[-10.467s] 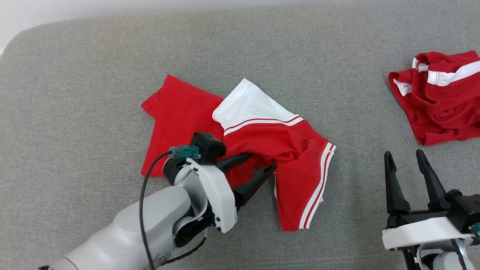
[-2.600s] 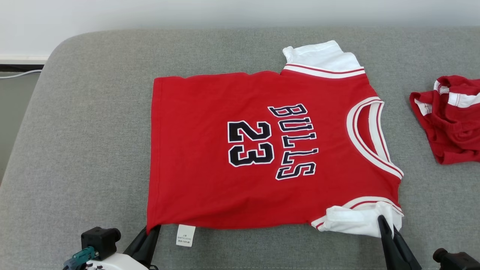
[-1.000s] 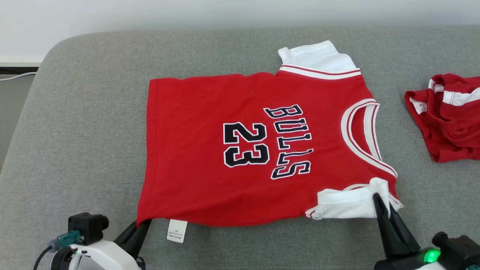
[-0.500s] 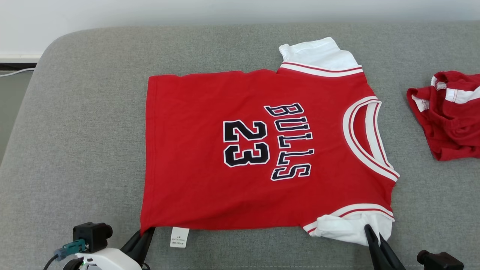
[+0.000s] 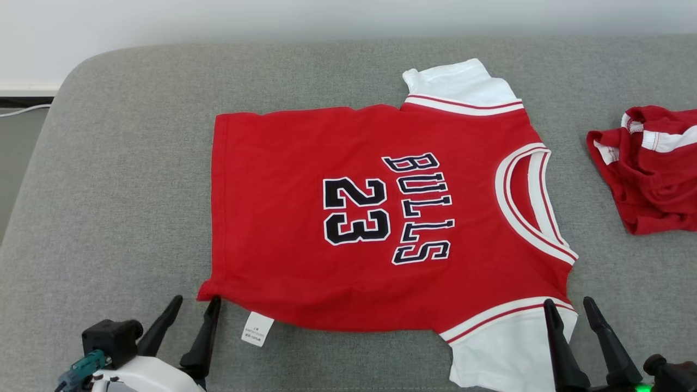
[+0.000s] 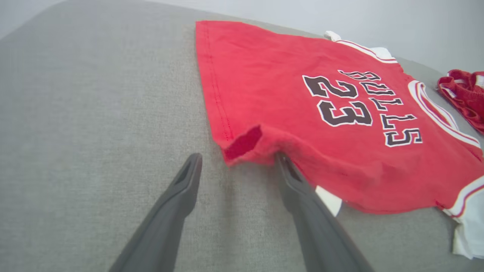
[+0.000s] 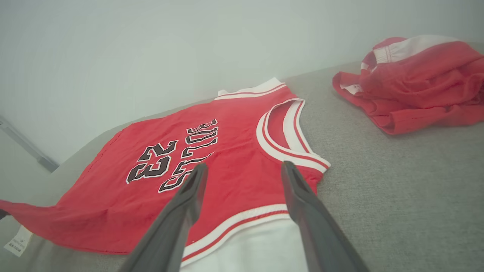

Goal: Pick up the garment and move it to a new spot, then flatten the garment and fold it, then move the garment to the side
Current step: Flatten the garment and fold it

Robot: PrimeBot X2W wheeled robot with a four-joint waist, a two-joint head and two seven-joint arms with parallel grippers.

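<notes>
Jaws apart on both my arms: left gripper (image 5: 196, 299) at the near hem corner of the jersey (image 5: 283, 228), right gripper (image 5: 567, 301) over its white sleeve (image 5: 501, 354). The red jersey lies flat on the grey cushion (image 5: 109, 190), reading "BULLS 23" (hem label (image 5: 256, 329) illegible). Farther right lies a crumpled red garment (image 5: 648, 179).

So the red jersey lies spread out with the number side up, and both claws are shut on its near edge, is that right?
Not quite: both claws are open. The left wrist view shows the left claw spread at a hem corner of the jersey, the right wrist view the right claw spread over its white sleeve. The rest holds.
</notes>
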